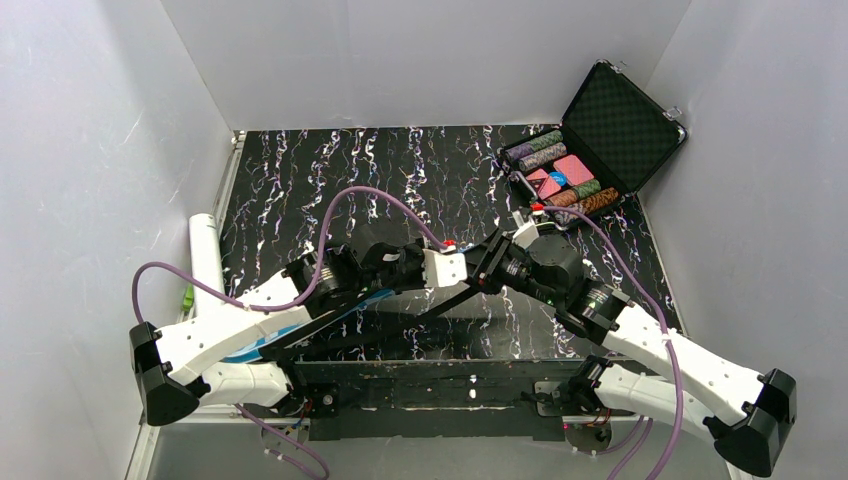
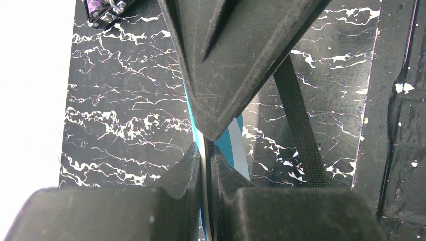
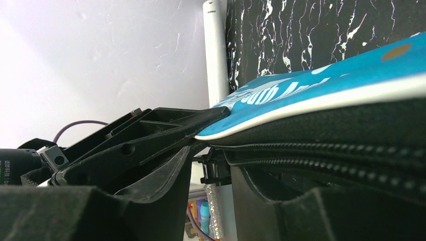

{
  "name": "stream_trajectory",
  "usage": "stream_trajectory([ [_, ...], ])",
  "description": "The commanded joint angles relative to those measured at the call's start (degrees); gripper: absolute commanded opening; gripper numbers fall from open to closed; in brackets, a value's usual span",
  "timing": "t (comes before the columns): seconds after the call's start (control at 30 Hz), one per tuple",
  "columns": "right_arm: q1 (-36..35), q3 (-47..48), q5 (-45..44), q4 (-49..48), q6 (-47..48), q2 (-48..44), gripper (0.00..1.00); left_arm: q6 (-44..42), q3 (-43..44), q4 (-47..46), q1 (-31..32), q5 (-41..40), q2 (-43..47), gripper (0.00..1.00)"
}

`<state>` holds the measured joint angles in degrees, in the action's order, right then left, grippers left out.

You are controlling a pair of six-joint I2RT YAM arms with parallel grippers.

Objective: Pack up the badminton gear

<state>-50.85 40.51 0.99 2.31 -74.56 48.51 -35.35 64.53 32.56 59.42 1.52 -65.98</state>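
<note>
Checking the left wrist view, I am seeing the left gripper [image 2: 206,150] pinching the bag [image 2: 235,143] by its thin edge, fingers closed narrow on it, with the black strap [image 2: 301,130] lying on the table [image 2: 125,115] beside. The right gripper [image 3: 211,160] is sitting at the bag's zipped edge with fingers partly apart, and I cannot tell whether they are gripping. The bag is held up on its edge, slanting from the near left to the middle of the table, the tube [image 1: 205,255] is resting along the left edge, and the case [image 1: 620,125] is standing open at far right.
</note>
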Motion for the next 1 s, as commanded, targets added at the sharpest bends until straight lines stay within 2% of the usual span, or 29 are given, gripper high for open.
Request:
stream_trajectory([
  [0.0,-0.48,1.39,0.55,-3.26,0.79,-0.71,0.39,-1.38,1.90,-4.06,0.26,0.24,1.66,0.00],
  [0.33,-0.69,1.77,0.37,-2.66,1.28,-0.27,0.13,-1.56,1.90,-4.14,0.26,0.06,1.83,0.00],
  [0.57,-1.35,2.03,-0.53,-0.48,2.05,-0.45,0.01,-1.65,1.75,-4.17,0.26,-0.14,1.79,0.00],
  [0.7,-1.44,2.28,-0.67,0.78,2.84,-1.39,0.01,-1.82,1.83,-4.19,0.27,-0.28,1.86,0.00],
  [0.97,-1.38,2.73,-7.95,5.84,6.17,-7.76,0.01,-2.76,1.21,-4.08,0.24,-0.48,2.39,0.00],
])
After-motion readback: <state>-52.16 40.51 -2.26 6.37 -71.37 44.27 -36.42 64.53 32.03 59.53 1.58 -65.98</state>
